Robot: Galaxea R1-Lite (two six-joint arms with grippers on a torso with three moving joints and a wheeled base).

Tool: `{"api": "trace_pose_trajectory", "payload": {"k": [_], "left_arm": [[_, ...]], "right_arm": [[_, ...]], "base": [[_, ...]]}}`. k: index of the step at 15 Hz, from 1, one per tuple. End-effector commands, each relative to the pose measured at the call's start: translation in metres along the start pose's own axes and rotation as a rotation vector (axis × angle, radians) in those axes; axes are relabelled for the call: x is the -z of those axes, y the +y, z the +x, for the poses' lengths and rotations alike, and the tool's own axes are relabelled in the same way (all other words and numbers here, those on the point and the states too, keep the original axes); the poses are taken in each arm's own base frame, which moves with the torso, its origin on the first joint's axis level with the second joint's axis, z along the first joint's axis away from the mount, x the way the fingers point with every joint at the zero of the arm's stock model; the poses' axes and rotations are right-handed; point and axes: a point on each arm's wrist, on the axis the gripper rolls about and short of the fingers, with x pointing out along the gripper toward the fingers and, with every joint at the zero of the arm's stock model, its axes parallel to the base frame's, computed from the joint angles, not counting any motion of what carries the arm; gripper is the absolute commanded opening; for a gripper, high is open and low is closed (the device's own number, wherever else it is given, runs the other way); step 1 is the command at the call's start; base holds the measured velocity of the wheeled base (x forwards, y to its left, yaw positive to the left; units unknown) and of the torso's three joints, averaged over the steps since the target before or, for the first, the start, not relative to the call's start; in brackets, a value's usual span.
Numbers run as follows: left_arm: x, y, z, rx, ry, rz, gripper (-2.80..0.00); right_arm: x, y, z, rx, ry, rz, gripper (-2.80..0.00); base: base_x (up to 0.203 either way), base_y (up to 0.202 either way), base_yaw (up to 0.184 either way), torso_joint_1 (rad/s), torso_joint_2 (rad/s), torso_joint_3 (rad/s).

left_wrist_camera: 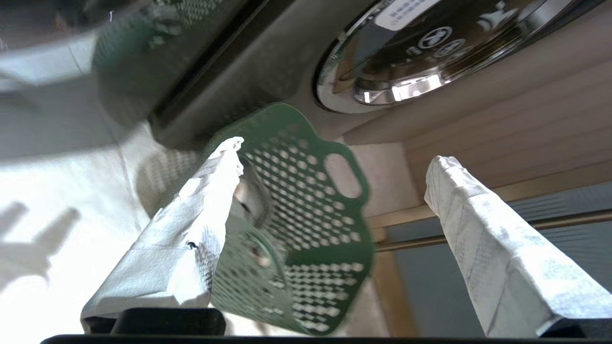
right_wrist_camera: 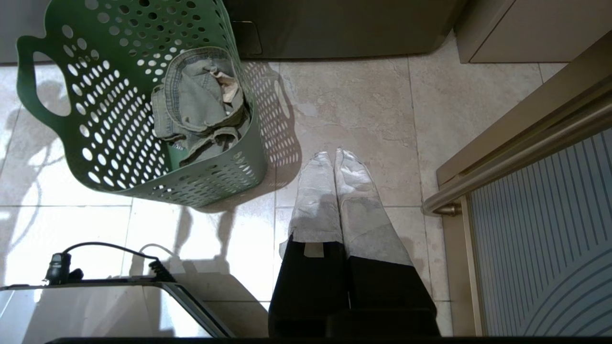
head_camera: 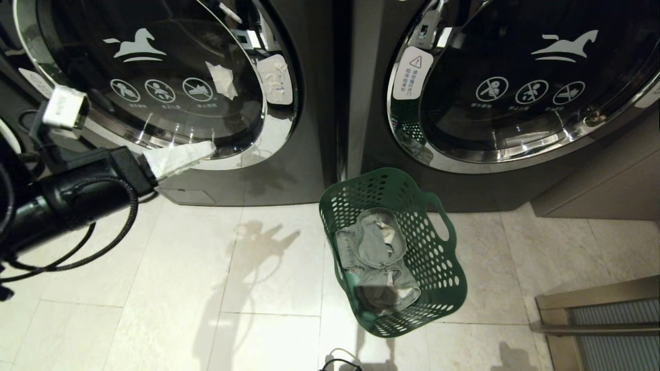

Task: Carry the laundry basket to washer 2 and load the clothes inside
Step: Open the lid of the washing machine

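Underfoot, perforated green plastic basket

floor: pale tiles | on it: green laundry basket, upright

Horse logos on both washer doors; captions illegible.

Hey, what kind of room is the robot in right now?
Most likely a laundry room or laundromat. Two front-loading washers stand side by side, the left washer and the right washer, and a green basket with clothes in it sits on the tiled floor before them.
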Motion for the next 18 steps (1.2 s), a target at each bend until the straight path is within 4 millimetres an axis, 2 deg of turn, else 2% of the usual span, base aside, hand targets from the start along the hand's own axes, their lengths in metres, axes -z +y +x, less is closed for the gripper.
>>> {"api": "trace_pose_trajectory", "payload": {"k": [1,3,6,10,13,18], "left_arm": [[0.011,0.024,0.028,0.003,0.041,0.015,0.00],[0.005,0.034,0.052,0.031,0.022,0.118,0.00],[-0.005,0.034,0.085,0.089,-0.018,0.202,0.00],[-0.003,0.059,0.119,0.031,-0.059,0.345,0.00],[-0.008,0.068,0.135,-0.019,-0.104,0.410,0.00],[-0.022,0.063,0.148,-0.035,-0.170,0.441,0.00]], "right_arm": [[0.000,0.000,0.000,0.000,0.002,-0.001,-2.80],[0.000,0.000,0.000,0.000,0.003,-0.001,-2.80],[0.000,0.000,0.000,0.000,0.003,-0.001,-2.80],[0.000,0.000,0.000,0.000,0.003,-0.001,-2.80],[0.000,0.000,0.000,0.002,0.003,-0.001,-2.80],[0.000,0.000,0.000,0.002,0.002,-0.002,-2.80]], "base": [[0.000,0.000,0.000,0.000,0.00,0.000],[0.000,0.000,0.000,0.000,0.00,0.000],[0.000,0.000,0.000,0.000,0.00,0.000],[0.000,0.000,0.000,0.000,0.00,0.000],[0.000,0.000,0.000,0.000,0.00,0.000],[0.000,0.000,0.000,0.000,0.00,0.000]]}}
